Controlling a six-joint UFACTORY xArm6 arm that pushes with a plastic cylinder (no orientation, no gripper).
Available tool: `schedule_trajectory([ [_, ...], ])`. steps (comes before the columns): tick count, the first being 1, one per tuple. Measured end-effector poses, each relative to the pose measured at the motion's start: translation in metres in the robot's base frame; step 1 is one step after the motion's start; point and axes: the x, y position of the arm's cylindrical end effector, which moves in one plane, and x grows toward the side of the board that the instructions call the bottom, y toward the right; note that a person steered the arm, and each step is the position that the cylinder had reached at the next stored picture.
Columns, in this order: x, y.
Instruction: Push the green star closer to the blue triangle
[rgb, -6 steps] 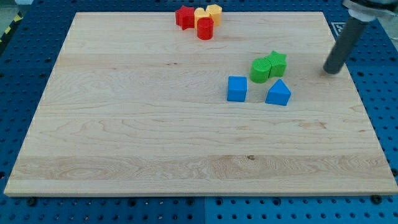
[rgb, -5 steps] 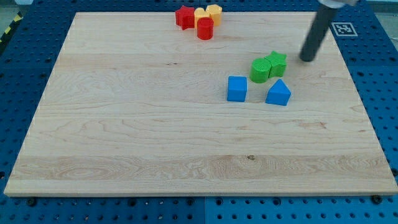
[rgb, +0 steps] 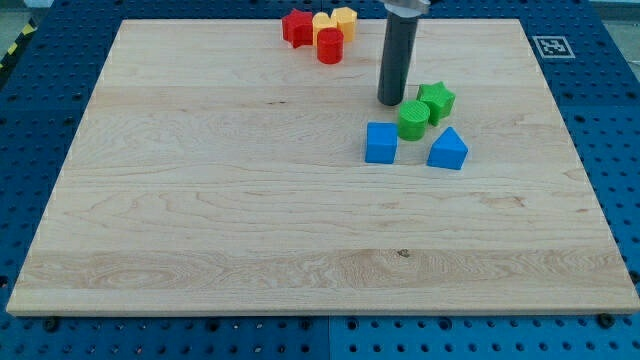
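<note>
Dark rod: it comes down from the view's top; there is no gripper on this arm, so nothing opens or closes.
My tip (rgb: 391, 102): rests on the desk just at 10 o'clock of the green cylinder, very close to it; whether they touch I cannot tell.
Green cylinder (rgb: 412, 121): upright, just at 4 o'clock of my tip, touching the green star on its 2 o'clock side.
Green star (rgb: 436, 101): at 3 o'clock of my tip, near it, lying flat; it has no long axis, and one point faces 12 o'clock.
Blue triangle (rgb: 447, 149): at 5 o'clock of the green star, near but apart, its apex toward 12 o'clock.
Blue cube (rgb: 380, 142): at 9 o'clock of the blue triangle, apart from it, below my tip.
Far cluster: red star (rgb: 296, 27), red cylinder (rgb: 330, 45) and two yellow blocks (rgb: 334, 21) bunched at 11 o'clock of my tip, well apart, near the desk's top edge.
Desk (rgb: 200, 200): pale wooden board on a blue pegboard.
</note>
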Motion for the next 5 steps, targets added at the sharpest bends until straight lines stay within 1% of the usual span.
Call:
schedule_trajectory([
  [1,0.0,0.032],
  [2,0.009,0.06],
  [3,0.025,0.069],
  [5,0.006,0.09],
])
